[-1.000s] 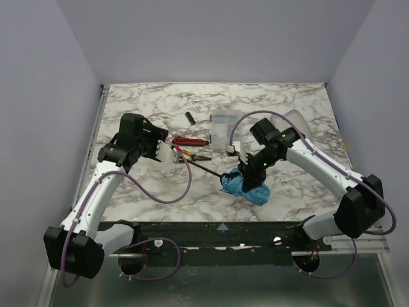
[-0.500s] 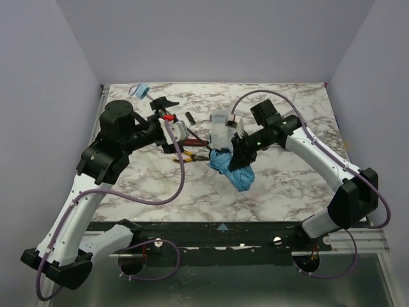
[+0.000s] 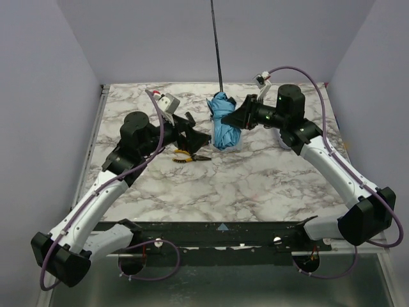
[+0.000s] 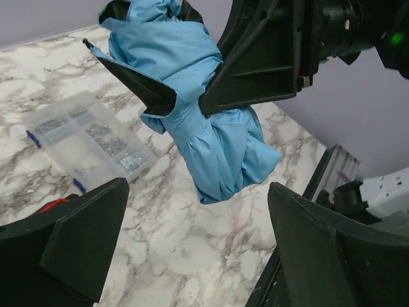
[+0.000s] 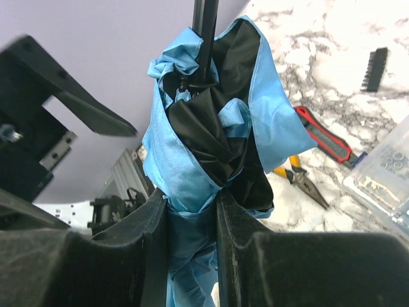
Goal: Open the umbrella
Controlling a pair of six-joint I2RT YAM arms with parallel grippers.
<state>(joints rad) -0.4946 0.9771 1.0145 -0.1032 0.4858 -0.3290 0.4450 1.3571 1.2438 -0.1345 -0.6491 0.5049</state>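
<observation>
The umbrella (image 3: 223, 125) is held upright above the table, its sky-blue canopy bunched with black lining showing. Its thin black shaft (image 3: 217, 45) rises out of the top of the view; the handle is out of view. My right gripper (image 3: 241, 118) is shut on the canopy fabric (image 5: 192, 192), with the shaft (image 5: 206, 19) above it. My left gripper (image 3: 195, 128) is open and empty just left of the canopy. In the left wrist view the canopy (image 4: 204, 134) hangs ahead of my open left gripper (image 4: 204, 256), and a right finger (image 4: 255, 70) presses on it.
Yellow-handled pliers (image 3: 188, 155) lie on the marble table (image 3: 255, 185) under my left gripper. A red utility knife, a clear parts box (image 4: 83, 137) and a black bit holder (image 5: 375, 67) lie behind the umbrella. Grey walls surround the table.
My right gripper has lifted the umbrella off the table and turned it upright, shaft pointing up. My left gripper has swung from the shaft's far end to beside the canopy.
</observation>
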